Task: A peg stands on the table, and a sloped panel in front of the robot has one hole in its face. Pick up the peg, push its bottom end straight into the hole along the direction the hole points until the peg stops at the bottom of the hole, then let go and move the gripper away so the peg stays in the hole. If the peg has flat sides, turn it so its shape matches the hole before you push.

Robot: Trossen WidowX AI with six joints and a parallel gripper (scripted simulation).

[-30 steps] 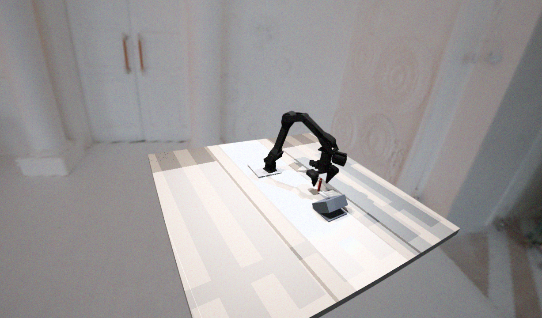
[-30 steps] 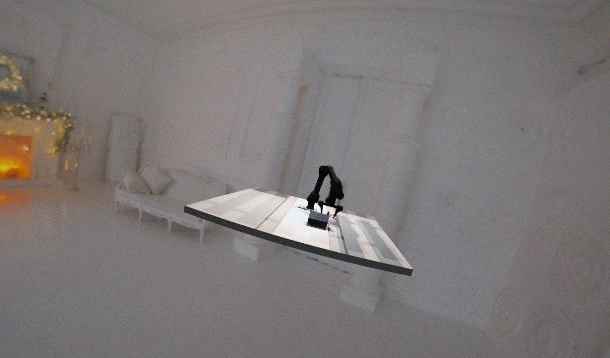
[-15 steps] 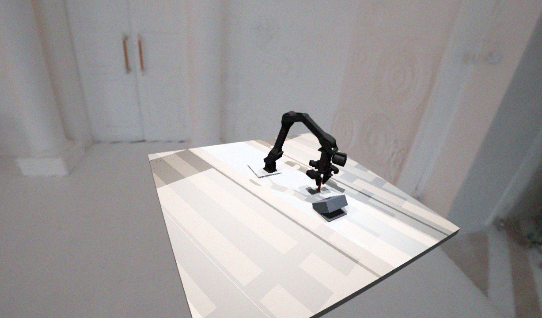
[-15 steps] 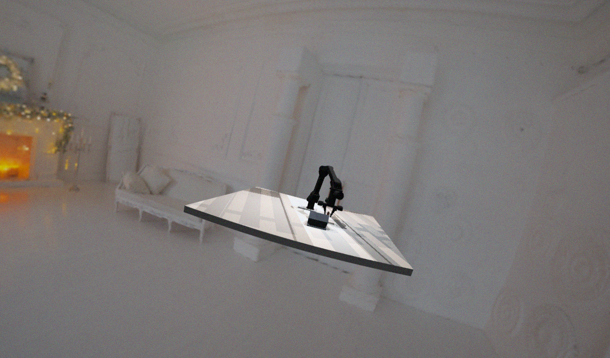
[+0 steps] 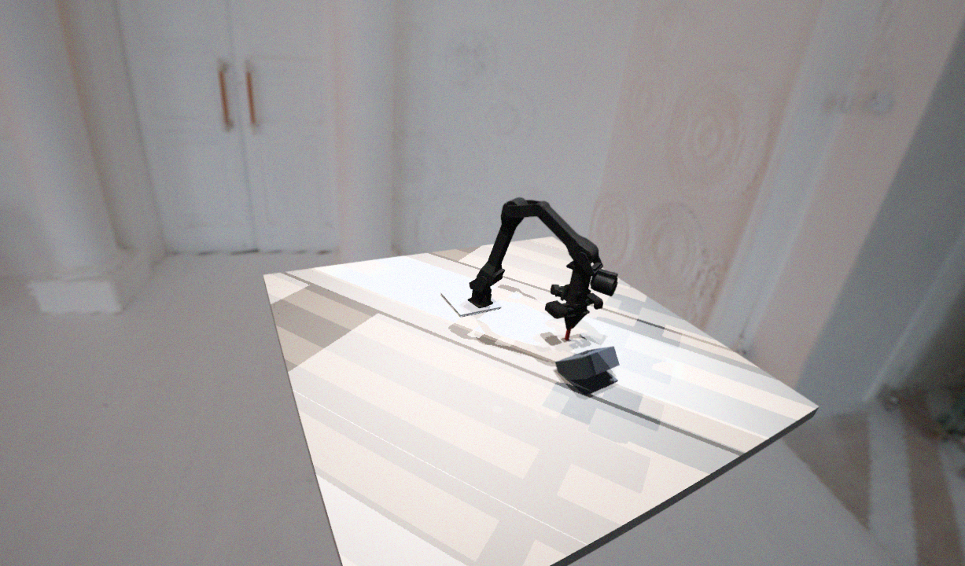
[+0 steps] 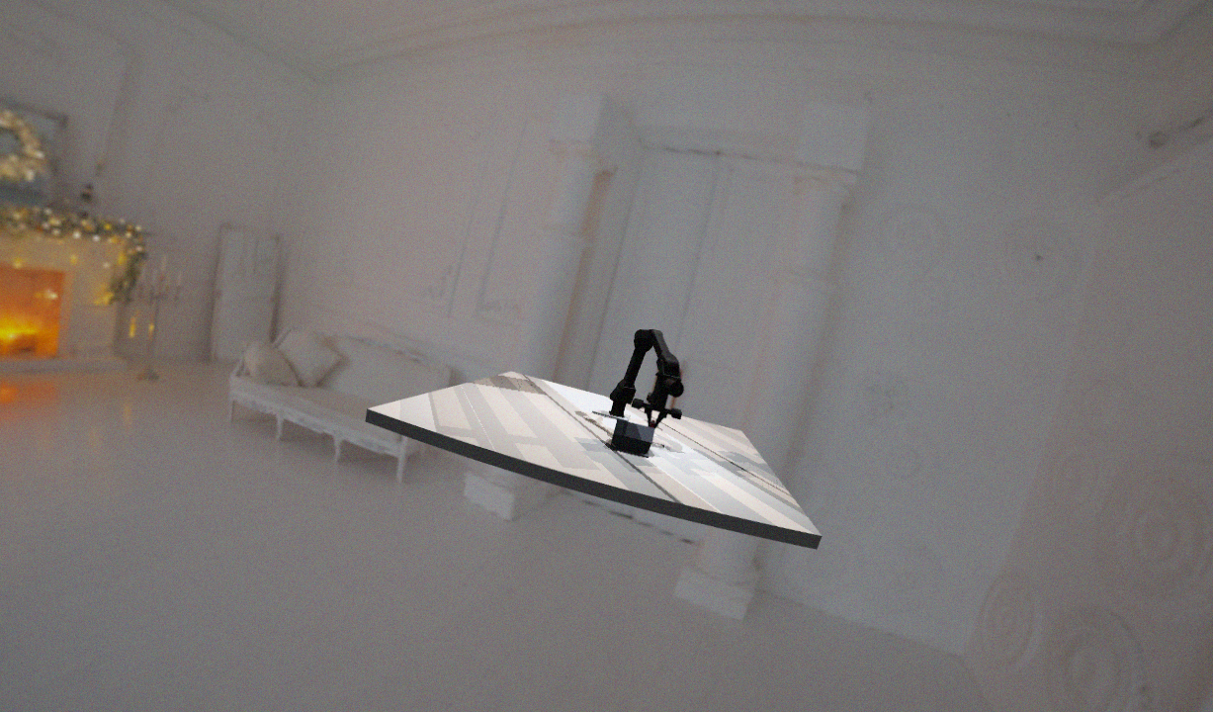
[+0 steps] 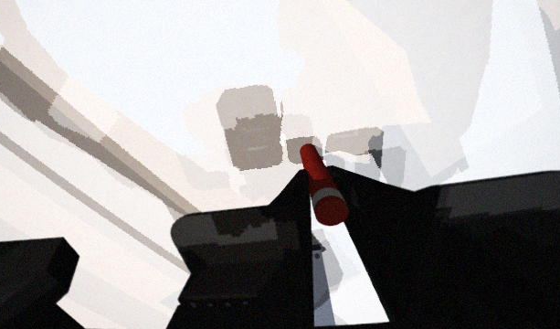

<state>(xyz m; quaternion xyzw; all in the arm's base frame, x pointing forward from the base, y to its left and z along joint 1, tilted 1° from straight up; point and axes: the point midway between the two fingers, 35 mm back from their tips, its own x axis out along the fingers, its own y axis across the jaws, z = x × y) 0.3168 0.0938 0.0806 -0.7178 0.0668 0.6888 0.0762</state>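
Note:
The red round peg point(image 5: 568, 334) point(image 7: 315, 165) stands upright, with a grey band near its top end. My gripper point(image 5: 570, 326) point(image 7: 316, 174) is shut on the peg, one finger on each side, pointing down. The peg's lower end shows below the fingertips, at or very close to the table top. The dark grey sloped panel point(image 5: 587, 365) point(image 6: 632, 434) stands just beside the peg, nearer the top camera. In the wrist view, a strip of the panel point(image 7: 323, 294) shows between the fingers. Its hole is hidden in all views.
The table point(image 5: 414, 429) point(image 6: 504, 429) carries the arm's base point(image 5: 480, 301) behind the gripper and the panel in front of it. Striped patches and arm shadows cross the table top. The near table edge lies well beyond the panel.

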